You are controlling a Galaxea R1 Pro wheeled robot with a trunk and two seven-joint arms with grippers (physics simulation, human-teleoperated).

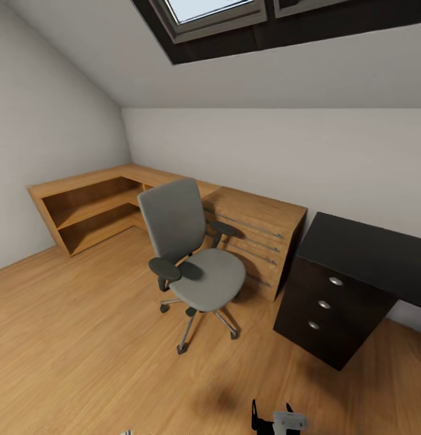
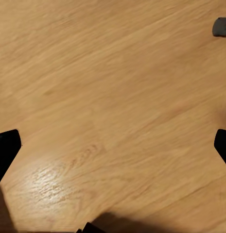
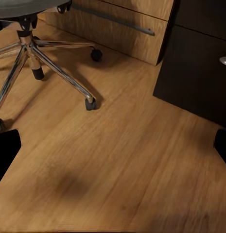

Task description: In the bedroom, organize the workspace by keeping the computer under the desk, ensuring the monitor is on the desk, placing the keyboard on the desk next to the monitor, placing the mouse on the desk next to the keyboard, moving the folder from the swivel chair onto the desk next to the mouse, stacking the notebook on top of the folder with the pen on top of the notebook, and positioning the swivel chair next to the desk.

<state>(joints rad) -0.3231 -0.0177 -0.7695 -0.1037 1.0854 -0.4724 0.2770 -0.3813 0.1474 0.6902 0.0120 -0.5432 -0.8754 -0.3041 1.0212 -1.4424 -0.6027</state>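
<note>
Heads up: your swivel chair [image 1: 195, 254] sits on the floor [image 1: 83, 338] mid-room, in front of the wooden bench [image 1: 252, 211], seat bare as far as I can see, no folder. Both end effectors are spread wide, holding nothing, right end effector [image 1: 273, 417] low. Roll in carelessly and you'll likely clip the chair's castors [image 3: 91, 103] or the dark drawer unit [image 1: 331, 302].

Head cam is sitting high, looking forward and down across the wood floor [image 1: 83, 338] at the swivel chair [image 1: 192, 254] from mid-range. Right wrist cam is hanging low, looking obliquely at the chair base [image 3: 40, 53] and dark cabinet [image 3: 200, 68], overlapping head view. Left wrist cam is pointing down at floor, close.
</note>
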